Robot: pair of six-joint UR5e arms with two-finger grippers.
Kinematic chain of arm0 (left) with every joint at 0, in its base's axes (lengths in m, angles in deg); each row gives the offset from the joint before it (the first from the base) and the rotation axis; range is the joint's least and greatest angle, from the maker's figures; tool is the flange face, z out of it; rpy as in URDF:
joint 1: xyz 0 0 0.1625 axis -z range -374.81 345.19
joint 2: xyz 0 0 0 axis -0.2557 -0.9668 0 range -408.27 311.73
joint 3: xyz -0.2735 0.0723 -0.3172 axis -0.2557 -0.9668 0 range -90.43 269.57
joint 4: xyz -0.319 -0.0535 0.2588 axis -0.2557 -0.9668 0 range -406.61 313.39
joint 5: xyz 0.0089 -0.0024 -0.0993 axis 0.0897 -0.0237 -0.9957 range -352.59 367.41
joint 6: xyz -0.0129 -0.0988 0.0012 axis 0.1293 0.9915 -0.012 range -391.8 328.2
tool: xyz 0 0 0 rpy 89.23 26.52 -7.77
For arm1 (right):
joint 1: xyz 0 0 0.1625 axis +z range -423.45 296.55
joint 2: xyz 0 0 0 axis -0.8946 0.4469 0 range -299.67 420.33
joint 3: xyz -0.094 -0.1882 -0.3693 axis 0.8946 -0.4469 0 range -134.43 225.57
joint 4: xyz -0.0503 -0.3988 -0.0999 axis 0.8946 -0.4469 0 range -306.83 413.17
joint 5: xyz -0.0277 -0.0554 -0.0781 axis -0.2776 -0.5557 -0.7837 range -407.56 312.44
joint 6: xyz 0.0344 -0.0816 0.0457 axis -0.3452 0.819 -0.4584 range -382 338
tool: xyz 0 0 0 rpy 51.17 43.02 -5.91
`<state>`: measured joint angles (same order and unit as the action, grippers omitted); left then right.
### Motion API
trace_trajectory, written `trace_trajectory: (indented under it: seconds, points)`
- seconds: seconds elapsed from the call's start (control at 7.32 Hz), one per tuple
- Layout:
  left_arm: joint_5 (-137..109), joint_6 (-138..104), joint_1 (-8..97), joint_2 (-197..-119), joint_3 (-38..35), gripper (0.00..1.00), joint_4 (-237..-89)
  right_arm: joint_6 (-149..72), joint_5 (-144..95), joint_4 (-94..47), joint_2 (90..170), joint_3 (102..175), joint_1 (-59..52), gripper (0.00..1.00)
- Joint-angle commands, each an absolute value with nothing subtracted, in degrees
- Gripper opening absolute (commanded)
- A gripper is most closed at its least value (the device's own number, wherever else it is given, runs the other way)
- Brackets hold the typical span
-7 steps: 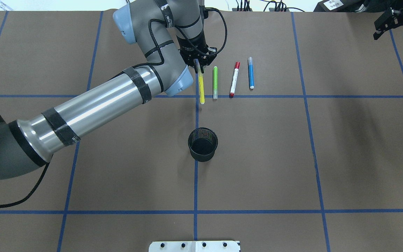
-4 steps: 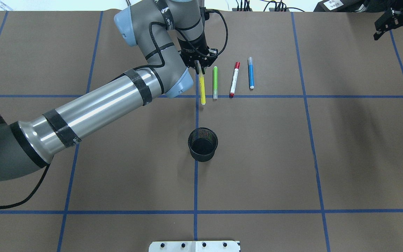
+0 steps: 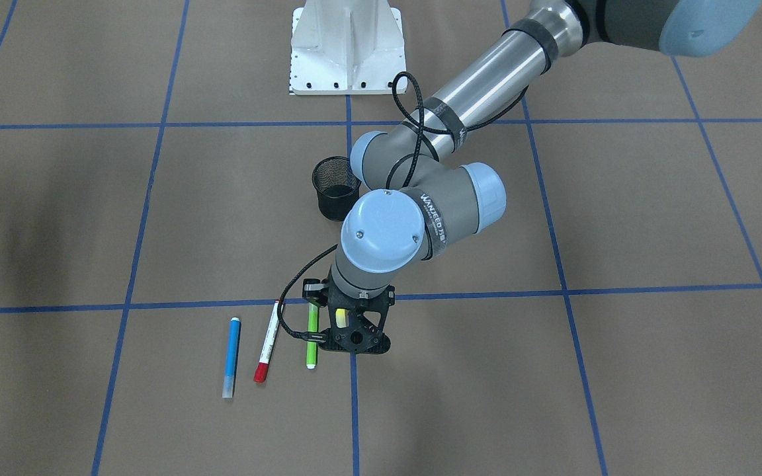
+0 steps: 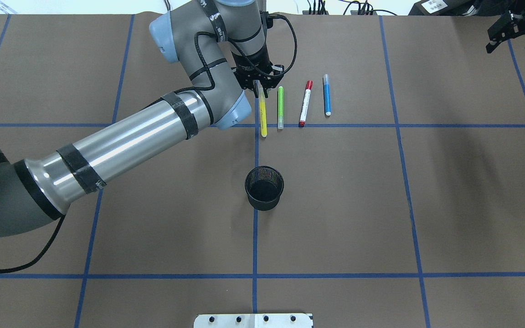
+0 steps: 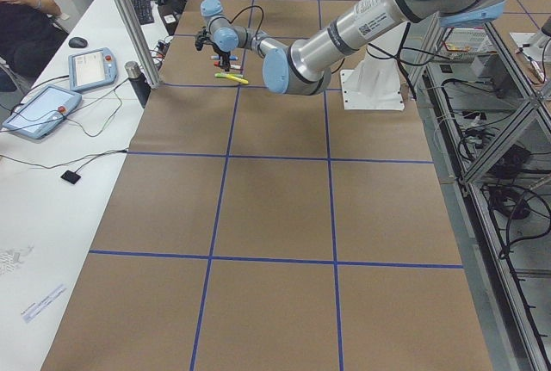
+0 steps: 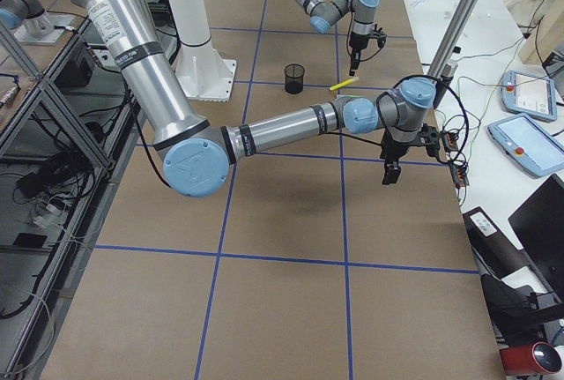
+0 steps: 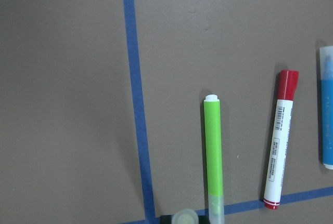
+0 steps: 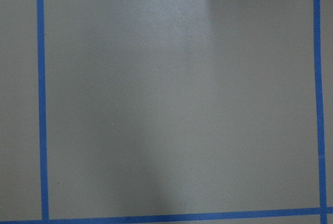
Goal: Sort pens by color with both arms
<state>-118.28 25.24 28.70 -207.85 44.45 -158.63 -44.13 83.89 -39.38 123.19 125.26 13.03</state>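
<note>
On the brown, blue-taped table [image 4: 426, 205], the left gripper [image 4: 259, 89] is pinching the yellow pen [image 4: 263, 116] at twelve o'clock from the mesh cup [image 4: 264, 187], with the green pen [image 4: 280, 107], red-capped pen [image 4: 306, 104] and blue pen [image 4: 326, 95] lying alongside toward three o'clock, while the right gripper [image 4: 495, 36] is hanging at two o'clock, its jaws impossible to tell.

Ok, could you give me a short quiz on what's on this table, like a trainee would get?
1. True or false: the black mesh cup already has a pen in it.
2. Which pen is the left gripper shut on? A) blue B) yellow C) light green
3. Fill in: in the overhead view, the pen lying farthest right is the ___ one.

Key:
1. False. All four pens are outside it.
2. B, the yellow pen.
3. Blue: it is the blue pen.
</note>
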Motion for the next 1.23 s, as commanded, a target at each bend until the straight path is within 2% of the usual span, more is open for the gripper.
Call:
trace_trajectory:
  seconds: [0.0,0.14,0.27,0.41,0.82,1.09]
  points:
    - [-118.27,25.24,28.69,-207.88,44.39,0.45,-159.02,-44.23,83.92,-39.38,123.26,125.28,13.01,0.98]
    - [-118.27,25.24,28.95,-207.88,43.96,0.52,-159.37,-44.15,83.92,-39.38,123.35,125.28,13.01,0.98]
    - [-118.79,24.63,30.70,-207.62,42.65,0.71,-159.20,-44.15,83.92,-39.38,123.26,125.28,13.01,0.98]
    - [-119.49,24.36,32.45,-205.01,38.63,0.80,-158.77,-44.06,84.79,-39.30,123.35,125.28,13.01,0.98]
    - [-132.39,16.40,43.50,-186.85,19.05,0.96,-153.59,-43.53,85.51,-35.10,125.45,125.20,13.10,0.98]
    - [-134.26,13.39,49.84,-174.81,4.04,0.99,-148.94,-43.27,85.68,-31.49,127.55,125.81,13.19,0.99]
